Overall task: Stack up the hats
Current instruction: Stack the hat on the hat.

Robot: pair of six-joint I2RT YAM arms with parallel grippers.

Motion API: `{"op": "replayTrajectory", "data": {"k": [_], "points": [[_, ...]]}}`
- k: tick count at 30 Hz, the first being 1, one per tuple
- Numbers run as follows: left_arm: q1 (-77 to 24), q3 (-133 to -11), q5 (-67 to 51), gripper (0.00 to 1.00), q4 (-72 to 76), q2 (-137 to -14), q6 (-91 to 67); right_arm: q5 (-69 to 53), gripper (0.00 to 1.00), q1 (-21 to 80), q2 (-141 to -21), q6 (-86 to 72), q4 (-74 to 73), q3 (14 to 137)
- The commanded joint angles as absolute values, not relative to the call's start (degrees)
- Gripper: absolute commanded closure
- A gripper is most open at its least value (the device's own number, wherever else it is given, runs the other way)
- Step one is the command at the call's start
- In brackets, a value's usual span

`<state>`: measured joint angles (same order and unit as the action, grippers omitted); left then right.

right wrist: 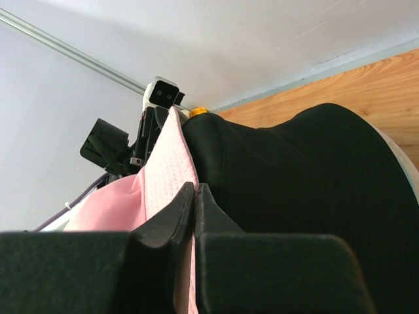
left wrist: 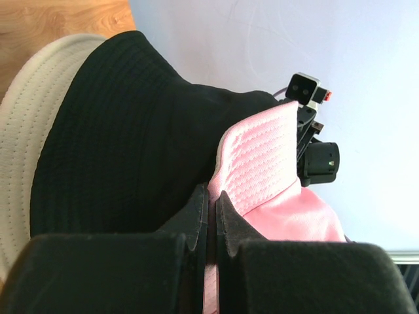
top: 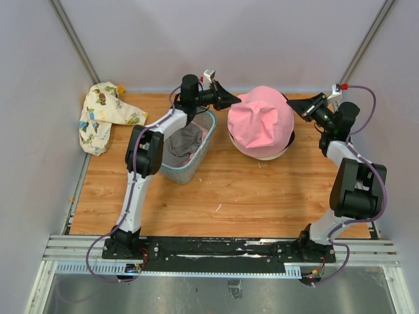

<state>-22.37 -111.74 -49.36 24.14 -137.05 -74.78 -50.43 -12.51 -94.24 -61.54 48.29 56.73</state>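
A pink hat is stretched between my two grippers, above a black hat that sits on a cream hat. My left gripper is shut on the pink brim's left edge, and the left wrist view shows the pink brim pinched between the jaws of the left gripper. My right gripper is shut on the opposite edge. In the right wrist view the right gripper clamps the pink brim beside the black hat. From above, only a rim of the cream hat shows below the pink one.
A blue-grey mesh basket stands left of the stack with a grey hat inside it, under my left forearm. A cream cloth with cartoon prints lies at the table's far left corner. The back wall rises just behind the grippers.
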Motion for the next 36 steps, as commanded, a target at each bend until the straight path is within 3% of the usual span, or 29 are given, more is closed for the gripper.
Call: {"op": "replayTrajectory", "data": {"k": [1,8,16,24,36], "points": [[-22.9,-114.4,-49.4,0.99,23.9,-138.0,-74.1,-51.8,0.99,-11.8,-94.3,-63.1,51.1,59.9],[-22.5,-115.0,-49.0,0.99,25.1,-137.8,-75.5,-48.5,1.00,-12.0,-93.6,-63.3,47.5,62.0],[-20.0,-104.2,-43.8,0.71,40.3,-133.6,-82.9,-44.1,1.00,-13.1,-96.2,-67.3,48.1,61.6],[-18.0,-94.9,-40.1,0.56,54.1,-130.4,-88.8,-41.3,0.99,-13.3,-99.9,-73.0,53.3,59.5],[-17.3,-90.5,-40.8,0.52,50.4,-126.0,-81.7,-35.2,1.00,-13.3,-99.3,-73.0,49.4,55.3]]}}
